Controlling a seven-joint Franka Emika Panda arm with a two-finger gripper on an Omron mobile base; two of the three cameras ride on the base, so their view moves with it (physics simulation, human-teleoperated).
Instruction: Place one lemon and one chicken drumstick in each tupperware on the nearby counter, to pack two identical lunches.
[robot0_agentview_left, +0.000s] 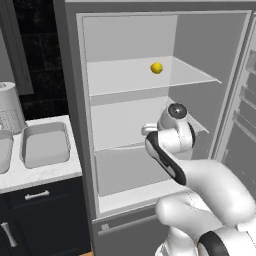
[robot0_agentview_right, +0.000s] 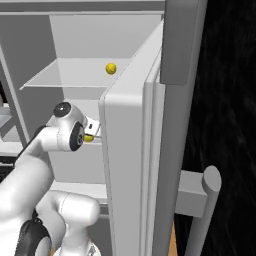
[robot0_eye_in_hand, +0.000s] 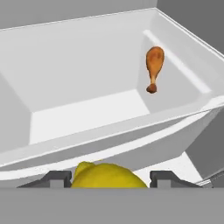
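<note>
My gripper (robot0_eye_in_hand: 109, 177) is shut on a yellow lemon (robot0_eye_in_hand: 107, 176), which sits between the two dark fingertips (robot0_eye_in_hand: 57, 178). The hand reaches into the open fridge at the middle shelf; the held lemon (robot0_agentview_right: 88, 138) peeks out beside the gripper (robot0_agentview_right: 95, 134). A brown chicken drumstick (robot0_eye_in_hand: 154, 65) lies further back on the right of the shelf, apart from the gripper. A second lemon (robot0_agentview_left: 156, 68) (robot0_agentview_right: 111, 68) rests on the upper shelf. Two grey tupperware trays (robot0_agentview_left: 45, 145) (robot0_agentview_left: 4, 150) stand on the white marble counter (robot0_agentview_left: 40, 175) left of the fridge.
The fridge door (robot0_agentview_right: 130, 150) stands open close to the arm's right, with its long handle (robot0_agentview_right: 200, 210) beyond it. Door racks (robot0_agentview_left: 245, 100) line the right side. A pale cylindrical appliance (robot0_agentview_left: 7, 107) stands at the counter's back, over navy cabinets (robot0_agentview_left: 40, 210).
</note>
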